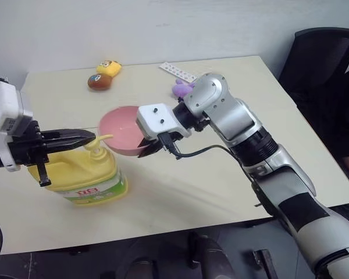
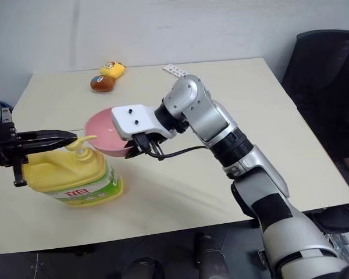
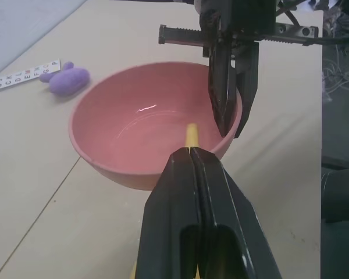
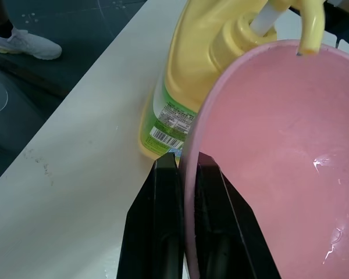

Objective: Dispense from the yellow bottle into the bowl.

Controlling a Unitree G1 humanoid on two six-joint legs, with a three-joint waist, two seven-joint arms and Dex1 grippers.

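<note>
Left eye view shows the yellow bottle (image 1: 84, 174) standing upright near the front left part of the beige table (image 1: 232, 163), its green-white label with red text facing the camera. The left gripper (image 1: 90, 138) lies level over the bottle's top, its two black fingers pressed together with nothing between them, resting on or just above the yellow pump head (image 1: 98, 145); whether they actually touch cannot be told. The pump spout reaches over the rim of the pink bowl (image 1: 121, 131).

The right gripper (image 1: 153, 145) pinches the bowl's rim on the side away from the bottle, one finger inside the wall and one outside, as the right wrist view shows (image 4: 183, 232). The bowl is held tilted, just beside the bottle and apparently clear of the tabletop. A thin wet sheen shows on the bowl's inner floor in the left wrist view (image 3: 151, 125).

Farther back on the table lie a small yellow and brown toy (image 1: 103, 74), a purple toy (image 1: 182, 88) and a white lettered strip (image 1: 177, 72). A black office chair (image 1: 320, 55) stands at the right.
</note>
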